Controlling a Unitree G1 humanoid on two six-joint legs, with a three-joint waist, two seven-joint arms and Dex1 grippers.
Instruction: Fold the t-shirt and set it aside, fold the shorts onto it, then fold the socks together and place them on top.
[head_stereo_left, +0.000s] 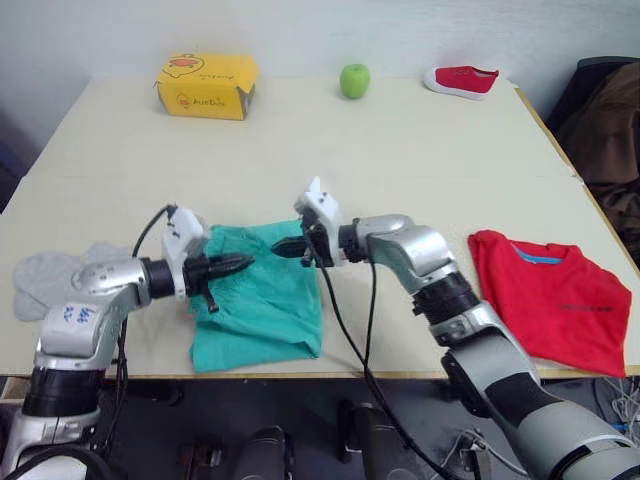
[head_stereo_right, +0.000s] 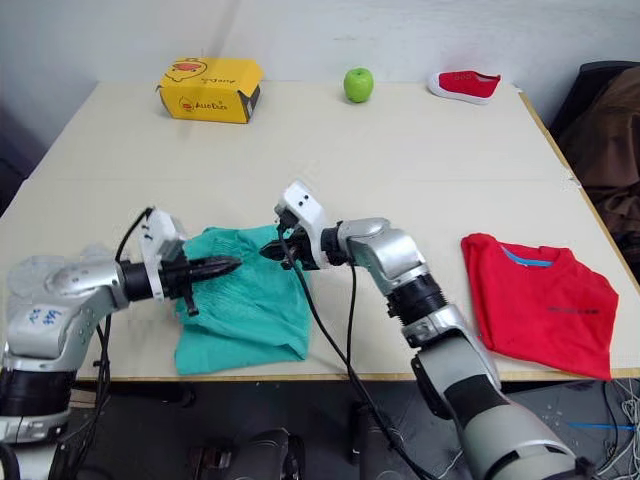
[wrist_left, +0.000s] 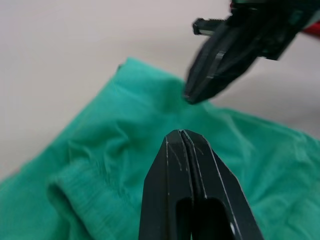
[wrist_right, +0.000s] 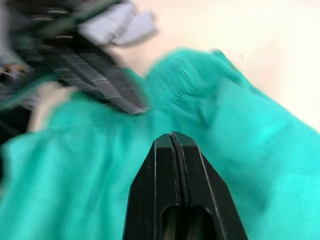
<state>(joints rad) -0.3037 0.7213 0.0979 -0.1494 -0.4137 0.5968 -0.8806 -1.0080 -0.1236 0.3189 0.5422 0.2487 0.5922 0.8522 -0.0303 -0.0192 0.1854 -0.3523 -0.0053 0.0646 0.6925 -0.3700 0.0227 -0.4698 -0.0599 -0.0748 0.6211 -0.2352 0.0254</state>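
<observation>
We see a pale table (head_stereo_left: 400, 150) with the shorts (head_stereo_left: 262, 300) lying crumpled at its near edge, long axis running from the near edge away. Our t-shirt (head_stereo_left: 555, 295) lies flat on the right, collar pointing away. The socks (head_stereo_left: 45, 278) sit at the near left. Both arms reach inward over the shorts, tips facing each other, just apart: left gripper (head_stereo_left: 243, 264) and right gripper (head_stereo_left: 280, 247), each with fingers pressed together, holding nothing.
</observation>
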